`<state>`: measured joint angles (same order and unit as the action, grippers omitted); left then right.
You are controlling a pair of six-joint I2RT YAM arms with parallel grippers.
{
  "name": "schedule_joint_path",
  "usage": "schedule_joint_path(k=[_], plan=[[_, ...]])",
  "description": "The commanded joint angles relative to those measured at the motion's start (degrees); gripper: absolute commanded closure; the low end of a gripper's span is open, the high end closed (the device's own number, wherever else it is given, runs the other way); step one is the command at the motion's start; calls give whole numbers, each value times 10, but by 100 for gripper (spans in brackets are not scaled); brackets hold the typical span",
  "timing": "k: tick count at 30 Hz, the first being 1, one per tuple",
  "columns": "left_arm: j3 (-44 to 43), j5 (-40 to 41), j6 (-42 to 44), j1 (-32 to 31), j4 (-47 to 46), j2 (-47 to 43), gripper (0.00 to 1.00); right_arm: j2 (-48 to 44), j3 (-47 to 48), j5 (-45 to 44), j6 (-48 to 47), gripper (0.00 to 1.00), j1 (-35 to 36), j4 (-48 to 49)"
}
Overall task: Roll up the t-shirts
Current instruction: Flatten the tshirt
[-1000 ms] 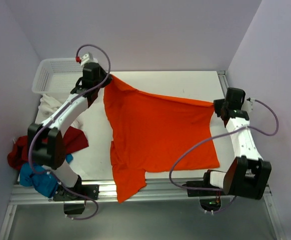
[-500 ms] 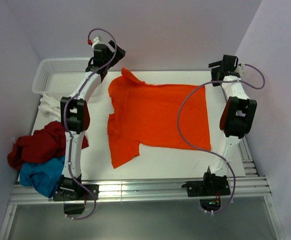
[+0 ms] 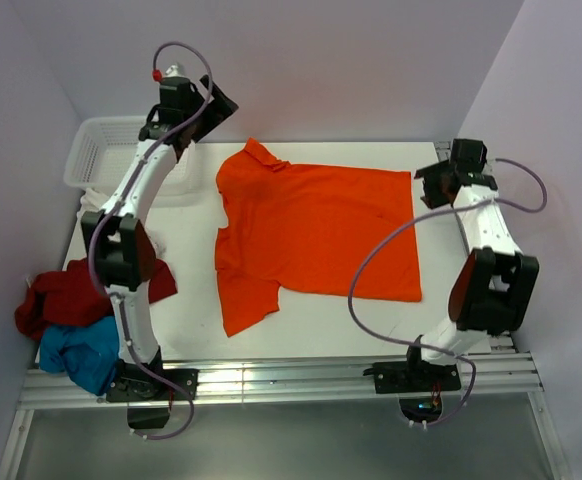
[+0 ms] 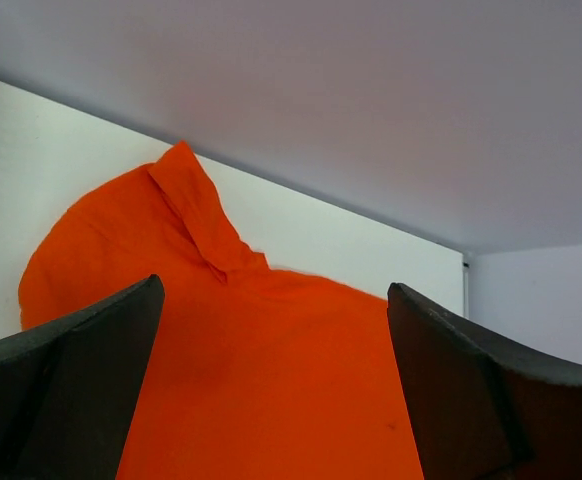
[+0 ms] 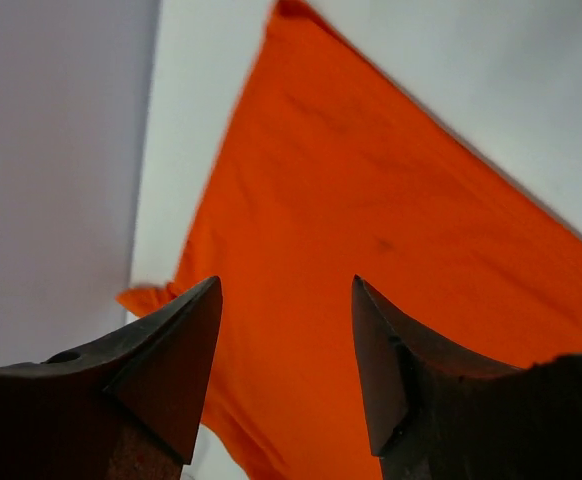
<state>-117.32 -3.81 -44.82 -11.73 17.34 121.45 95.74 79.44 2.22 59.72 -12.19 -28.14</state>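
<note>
Now | left hand (image 4: 274, 290), right hand (image 5: 286, 285): jaws apart | orange t-shirt (image 3: 321, 230) flat on table (image 3: 191, 310) | basket (image 3: 89, 152) interior unclear

We see a flat white bench (image 3: 321, 320) boxed in by plain pale lilac walls (image 3: 321, 70) ahead of the jaws and to either side of them. Behind the jaws, a silver aluminium rail frame (image 3: 301, 380) edges the bench. We find the light soft and even.

The orange t-shirt (image 3: 316, 235) is soft matt cloth; the table (image 3: 191, 310) looks smooth.
</note>
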Motion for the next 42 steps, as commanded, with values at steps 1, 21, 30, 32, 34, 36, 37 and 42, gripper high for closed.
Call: schedule_joint_path(k=[1,21,30,32,34,36,37,42], plan=[[41,1,9,-3,77,-102,1,-87,-97,-3,-19,39,0,-69],[420,35,-24,-51,212,-402,1,-328,-391,-57,-60,55,-5,-191],[420,11,-18,-13,225,-396,0,-244,-413,-72,-44,52,-6,-161],[422,3,-15,5,223,-394,1,-226,-419,-74,-37,53,-6,-151],[422,-4,-9,15,220,-387,1,-204,-419,-85,-29,54,-6,-144],[417,-5,-4,28,223,-378,0,-181,-409,-113,-12,62,-7,-159],[416,-6,-4,34,220,-374,1,-174,-405,-118,-13,65,-8,-158],[412,-24,-4,41,206,-344,1,-158,-400,-132,-7,84,-26,-159]])
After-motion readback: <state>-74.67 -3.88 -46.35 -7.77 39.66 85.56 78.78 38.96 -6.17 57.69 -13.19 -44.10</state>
